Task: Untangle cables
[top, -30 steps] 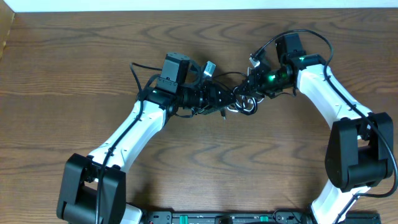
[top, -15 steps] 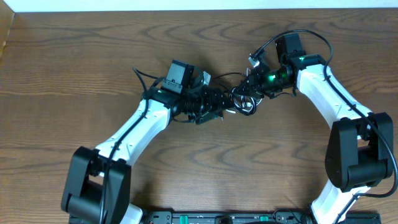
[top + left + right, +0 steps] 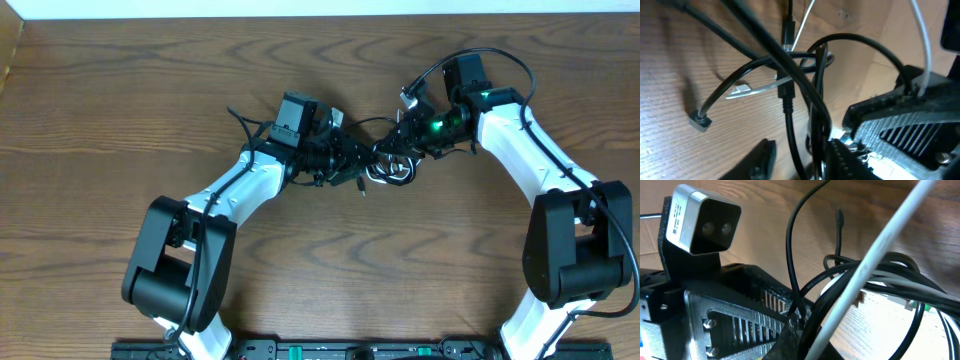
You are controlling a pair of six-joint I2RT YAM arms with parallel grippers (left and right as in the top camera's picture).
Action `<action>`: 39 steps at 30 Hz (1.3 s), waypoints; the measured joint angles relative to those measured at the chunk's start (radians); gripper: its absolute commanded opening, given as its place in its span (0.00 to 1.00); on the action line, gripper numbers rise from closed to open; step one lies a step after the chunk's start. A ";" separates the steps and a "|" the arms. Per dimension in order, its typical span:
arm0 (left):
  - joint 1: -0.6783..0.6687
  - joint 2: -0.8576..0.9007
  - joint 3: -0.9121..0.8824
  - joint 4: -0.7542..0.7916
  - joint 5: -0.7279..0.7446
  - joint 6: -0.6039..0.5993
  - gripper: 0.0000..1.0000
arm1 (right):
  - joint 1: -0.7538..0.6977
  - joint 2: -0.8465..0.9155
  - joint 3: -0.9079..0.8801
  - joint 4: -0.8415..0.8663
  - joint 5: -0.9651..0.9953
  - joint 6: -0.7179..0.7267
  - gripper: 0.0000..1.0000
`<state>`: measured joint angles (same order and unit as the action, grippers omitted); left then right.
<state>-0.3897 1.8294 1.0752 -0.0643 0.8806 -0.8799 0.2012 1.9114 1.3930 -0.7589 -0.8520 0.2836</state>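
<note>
surface: brown wood-grain table point(image 3: 120, 90) | top edge: white strip point(image 3: 300, 8) | light: even

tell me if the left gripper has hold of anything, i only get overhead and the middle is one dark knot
observer: The left wrist view shows the left gripper with its jaws apart. A thin black cable runs between them, and it does not look pinched.
operator: any free ends
observer: Yes, a small plug end hangs above the table, outside the loops.
operator: and the white one
observer: The right wrist view shows the white cable crossing in front of the black loops, nearest that camera.
</note>
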 measured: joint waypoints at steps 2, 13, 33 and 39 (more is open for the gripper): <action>0.000 0.000 0.000 0.000 -0.012 -0.010 0.24 | 0.000 0.000 0.000 0.000 0.002 0.000 0.01; -0.012 0.000 0.000 0.002 -0.069 -0.044 0.10 | 0.000 0.000 0.000 0.000 0.006 0.000 0.01; 0.069 -0.101 0.000 0.113 -0.056 0.025 0.07 | 0.000 0.000 0.002 -0.158 0.402 0.074 0.01; 0.103 -0.179 0.000 0.113 0.000 0.032 0.08 | 0.002 0.000 0.013 -0.182 0.501 0.107 0.01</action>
<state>-0.2863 1.6505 1.0752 0.0486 0.8810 -0.8482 0.2031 1.9110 1.4055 -0.9405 -0.3511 0.3908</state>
